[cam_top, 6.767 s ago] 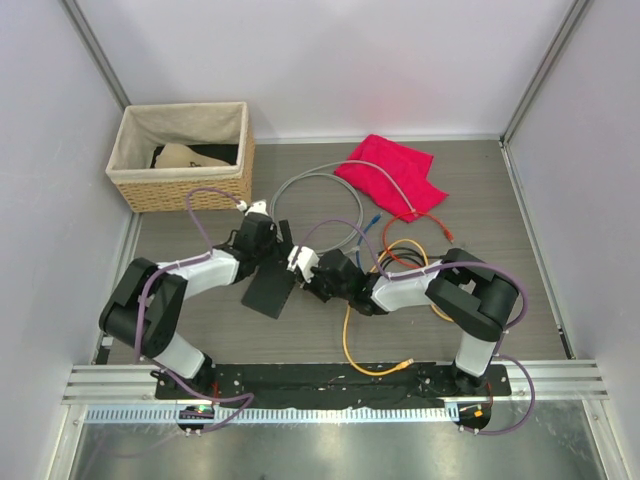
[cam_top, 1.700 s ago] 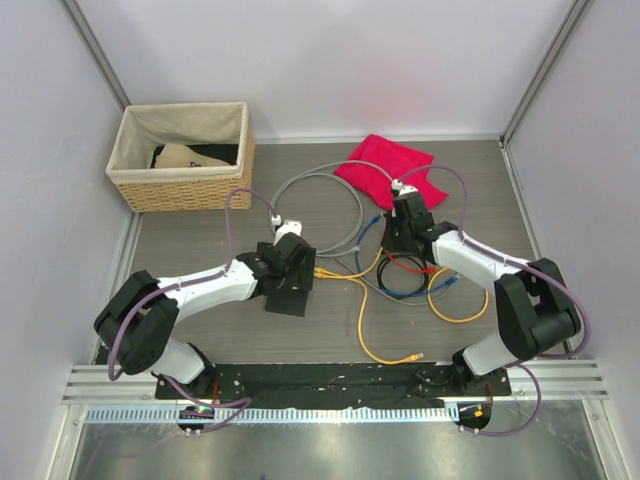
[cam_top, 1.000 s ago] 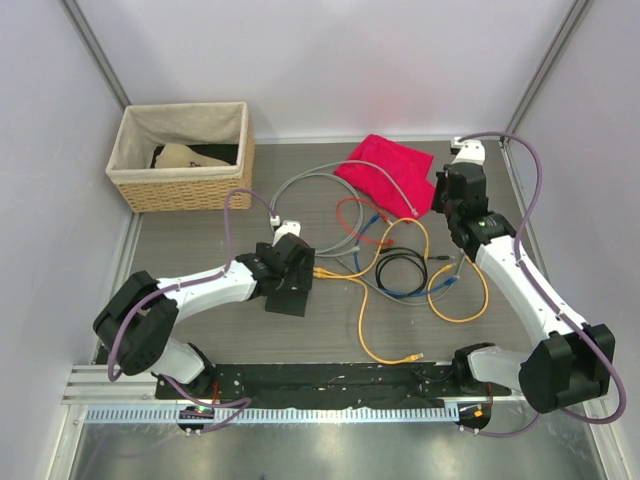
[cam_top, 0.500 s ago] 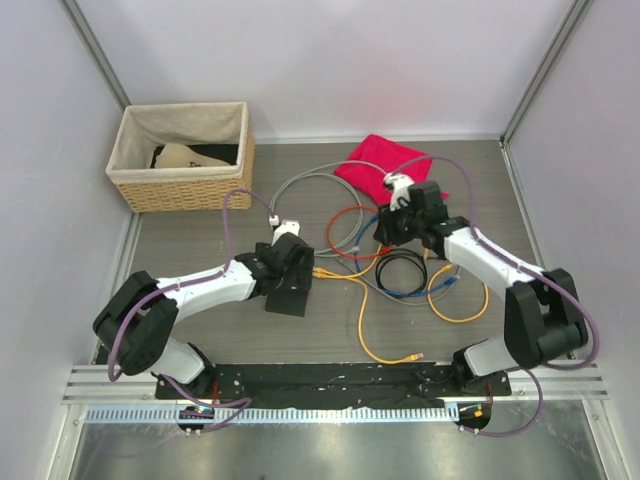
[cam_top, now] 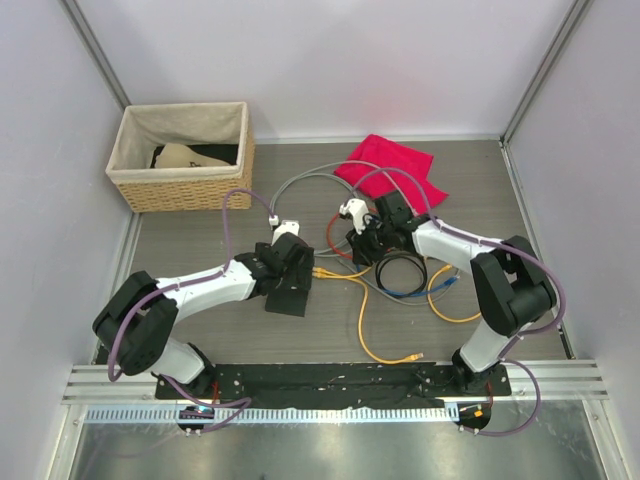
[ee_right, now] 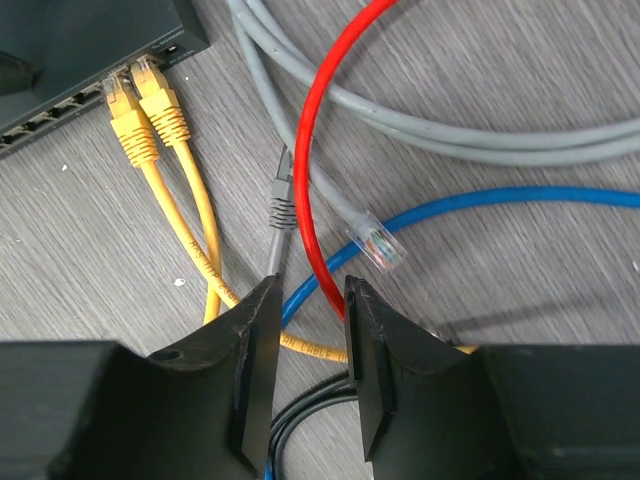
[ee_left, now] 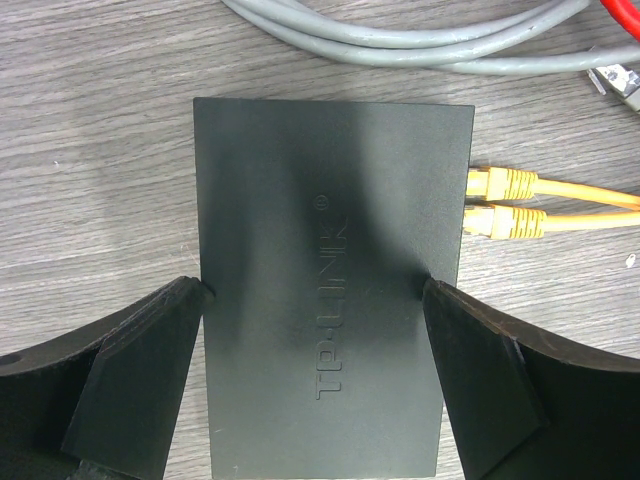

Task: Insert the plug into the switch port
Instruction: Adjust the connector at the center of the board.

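Note:
The switch (ee_left: 330, 260) is a flat dark grey box lying on the table, seen under the left arm in the top view (cam_top: 285, 298). My left gripper (ee_left: 315, 290) spans it, one fingertip pressed on each long side. Two yellow plugs (ee_left: 505, 200) sit side by side in its ports (ee_right: 140, 95). My right gripper (ee_right: 312, 290) hovers low over the cable tangle just right of the switch (cam_top: 363, 243), jaws a little apart and empty. A red cable (ee_right: 310, 180) runs down into the gap. A loose grey plug (ee_right: 280, 205) and a clear plug (ee_right: 375, 243) lie just ahead of the fingertips.
A wicker basket (cam_top: 180, 155) stands at the back left and a red cloth (cam_top: 392, 170) at the back middle. Grey (cam_top: 320, 190), blue (cam_top: 415, 292), black (cam_top: 400, 268) and yellow (cam_top: 368, 335) cables loop across the table's middle. Walls close in both sides.
The right arm has swung from beside the red cloth leftwards and down to the cables by the switch, and its jaws have parted. The left arm and switch have moved to the right.

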{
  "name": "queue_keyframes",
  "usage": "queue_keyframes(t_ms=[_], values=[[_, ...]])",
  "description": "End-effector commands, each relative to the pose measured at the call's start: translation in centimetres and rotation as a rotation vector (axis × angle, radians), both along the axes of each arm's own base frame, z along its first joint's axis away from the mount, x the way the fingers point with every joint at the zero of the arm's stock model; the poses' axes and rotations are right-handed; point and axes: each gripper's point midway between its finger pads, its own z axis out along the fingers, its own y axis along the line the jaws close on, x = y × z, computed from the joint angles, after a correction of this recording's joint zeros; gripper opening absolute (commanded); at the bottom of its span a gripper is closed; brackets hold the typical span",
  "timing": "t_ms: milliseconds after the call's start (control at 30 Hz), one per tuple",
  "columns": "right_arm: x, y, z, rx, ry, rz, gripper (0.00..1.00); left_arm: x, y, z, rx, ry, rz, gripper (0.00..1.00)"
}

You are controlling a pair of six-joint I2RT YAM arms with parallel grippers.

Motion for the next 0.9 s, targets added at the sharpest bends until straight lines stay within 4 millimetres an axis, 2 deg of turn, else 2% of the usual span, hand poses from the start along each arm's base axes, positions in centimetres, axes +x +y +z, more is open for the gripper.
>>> queue_keyframes(t_ms=[0, 133, 233, 333, 500, 600, 633, 733, 767, 867], values=[[1.0, 1.2, 0.7, -0.007, -0.059, 0.095, 0.37, -3.1, 1.6, -2.9, 0.057, 0.143, -0.014, 0.96], [0.1, 1.5, 0.3, -0.009, -0.016, 0.135, 0.25, -3.2, 1.5, -2.9, 0.055, 0.145, -0.015, 0.96], [-0.3, 1.7, 1.2, 0.000, -0.019, 0.156, 0.10, -3.1, 1.5, -2.9, 0.052, 0.143, -0.016, 0.96], [-0.6, 1.9, 2.4, 0.017, -0.038, 0.171, 0.03, -3.1, 1.5, -2.9, 0.052, 0.142, -0.018, 0.95], [-0.2, 1.8, 3.4, 0.012, -0.057, 0.154, 0.01, -3.2, 1.4, -3.0, 0.050, 0.144, -0.019, 0.95], [0.5, 1.8, 5.2, 0.021, -0.105, 0.127, 0.01, -3.2, 1.5, -2.9, 0.052, 0.143, -0.020, 0.95], [1.1, 1.6, 6.0, 0.020, -0.137, 0.097, 0.01, -3.2, 1.6, -2.8, 0.053, 0.140, -0.018, 0.95], [2.6, 1.8, 10.6, 0.070, -0.271, 0.045, 0.01, -3.1, 1.6, -2.6, 0.051, 0.131, -0.017, 0.95], [3.1, 1.6, 12.8, 0.092, -0.328, 0.013, 0.01, -3.0, 1.6, -2.6, 0.052, 0.128, -0.016, 0.95], [5.5, 0.7, 17.3, 0.111, -0.475, -0.105, 0.01, -3.1, 1.6, -2.6, 0.052, 0.132, -0.017, 0.95]])
